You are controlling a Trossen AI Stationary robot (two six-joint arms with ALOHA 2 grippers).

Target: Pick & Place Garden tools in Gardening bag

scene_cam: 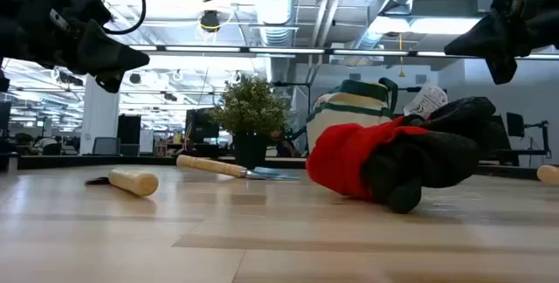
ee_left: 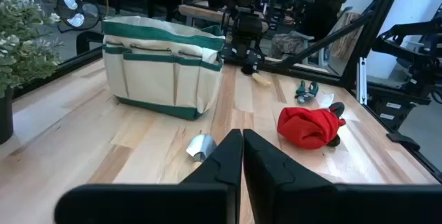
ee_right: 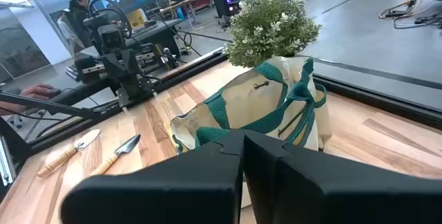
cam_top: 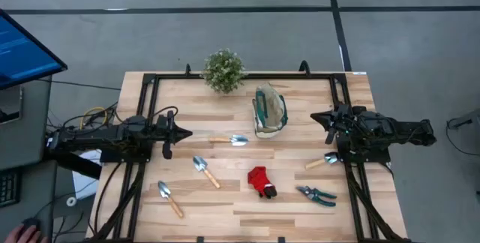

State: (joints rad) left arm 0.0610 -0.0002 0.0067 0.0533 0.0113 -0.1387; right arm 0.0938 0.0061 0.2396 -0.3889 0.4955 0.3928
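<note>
The table (cam_top: 247, 205) is made of light wood. Near the front edge lie three things. A trowel (cam_top: 169, 198) is at the front left, with its blade pointing up and left. The glove (cam_top: 262, 182) is red and black and lies in the middle. The shears (cam_top: 316, 194) have teal handles and lie at the front right, just beside the right arm's frame.

A bit farther back, a second trowel (cam_top: 205, 171) lies left of the glove. A third trowel (cam_top: 322, 160) lies on the right, close under the right arm.

Next come the two arms, one at each side. The left gripper (cam_top: 182, 133) is up in the air over the left side of the table and points to the right. Its fingers (ee_left: 224, 162) are pressed together and hold nothing. The right gripper (cam_top: 318, 117) is up in the air over the right side and points to the left. Its fingers (ee_right: 228, 156) are together too, with nothing in them.

Between the arms, a fourth trowel (cam_top: 229, 139) lies flat, just right of the left gripper. The bag (cam_top: 269, 111) is beige with teal trim. It sits behind that trowel, near the middle of the table, and no tool shows in it.

Farthest back, a plant (cam_top: 223, 70) stands at the table's back edge, left of the bag.
</note>
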